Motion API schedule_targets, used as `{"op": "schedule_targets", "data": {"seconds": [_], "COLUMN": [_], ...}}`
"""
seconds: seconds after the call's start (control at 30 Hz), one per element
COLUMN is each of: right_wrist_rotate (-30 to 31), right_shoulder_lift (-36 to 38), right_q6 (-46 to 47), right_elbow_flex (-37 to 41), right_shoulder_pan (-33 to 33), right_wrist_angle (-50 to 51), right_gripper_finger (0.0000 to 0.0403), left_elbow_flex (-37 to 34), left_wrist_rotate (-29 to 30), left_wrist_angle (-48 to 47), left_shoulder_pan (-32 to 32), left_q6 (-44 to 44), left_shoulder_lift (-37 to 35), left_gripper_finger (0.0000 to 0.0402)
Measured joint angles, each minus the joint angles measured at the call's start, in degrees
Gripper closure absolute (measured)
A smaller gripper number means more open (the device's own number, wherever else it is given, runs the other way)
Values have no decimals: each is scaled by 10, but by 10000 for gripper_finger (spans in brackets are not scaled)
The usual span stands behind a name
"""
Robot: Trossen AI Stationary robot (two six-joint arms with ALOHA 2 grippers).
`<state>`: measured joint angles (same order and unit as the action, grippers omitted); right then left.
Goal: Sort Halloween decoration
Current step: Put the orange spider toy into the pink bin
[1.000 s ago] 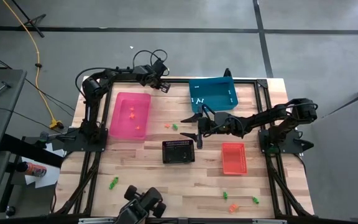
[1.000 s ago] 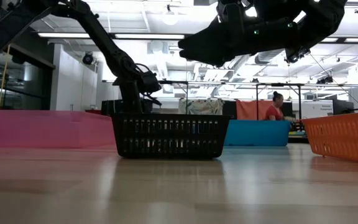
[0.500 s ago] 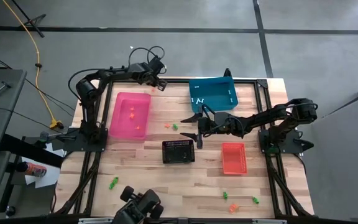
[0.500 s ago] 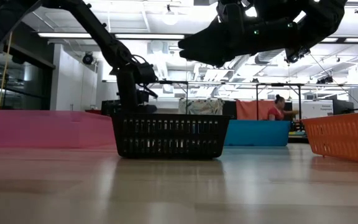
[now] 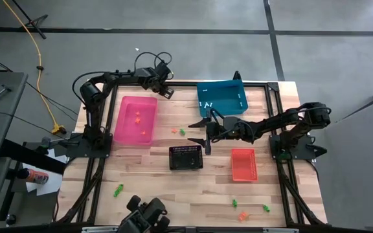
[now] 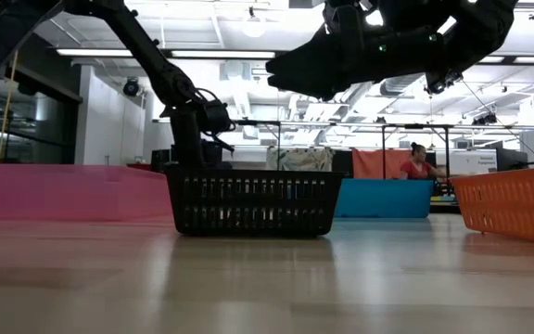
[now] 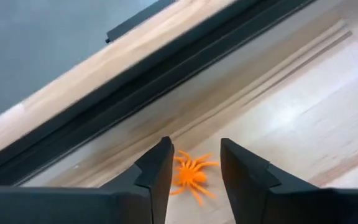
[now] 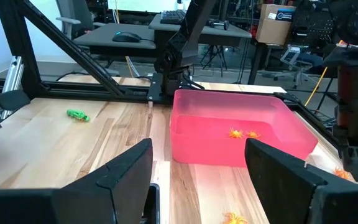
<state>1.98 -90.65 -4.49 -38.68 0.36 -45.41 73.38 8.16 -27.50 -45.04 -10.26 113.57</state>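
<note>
Lying loose at the near edge of the surface (image 5: 141, 184): one green trinket (image 5: 118, 190) towards the left corner, and a small cluster of orange and green trinkets (image 5: 243, 210) towards the right corner, all well apart from any bin.

Farther in, around the middle: a black basket (image 5: 186, 157) and a red bin (image 5: 243, 164) side by side. Nothing visible in the red bin; impossible to tell what the basket holds.

Just beyond the basket hangs the right hand (image 5: 201, 131), fingers spread wide, gripping nothing, above the surface. Beside it on the wood, an orange and green pair (image 5: 178, 131), also unsorted.

Farther still, towards the left edge: a pink bin (image 5: 135, 120) already holding a few orange pieces (image 8: 241, 133). Towards the far edge: a blue bin (image 5: 221, 98) with white pieces (image 5: 206, 103) inside.

At the far edge, beyond the pink bin: the left hand (image 5: 166, 89), low over the wood, fingers parted around an orange spider (image 7: 191, 174) that lies on the surface between them, apparently ungripped.

Judging by this: partly done. Some orange and white pieces binned, no green ones seen sorted, and several trinkets left on the wood, the spider among them.
</note>
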Motion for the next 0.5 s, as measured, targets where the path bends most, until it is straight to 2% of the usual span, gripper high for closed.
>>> {"op": "schedule_targets", "data": {"seconds": [0.5], "right_wrist_rotate": [0], "right_shoulder_lift": [0], "right_q6": [0], "right_elbow_flex": [0], "right_shoulder_pan": [0], "right_wrist_angle": [2], "right_gripper_finger": [151], "left_elbow_flex": [2], "left_wrist_rotate": [6], "left_wrist_angle": [5], "left_shoulder_pan": [0], "left_q6": [9], "left_shoulder_lift": [26], "left_gripper_finger": [283]}}
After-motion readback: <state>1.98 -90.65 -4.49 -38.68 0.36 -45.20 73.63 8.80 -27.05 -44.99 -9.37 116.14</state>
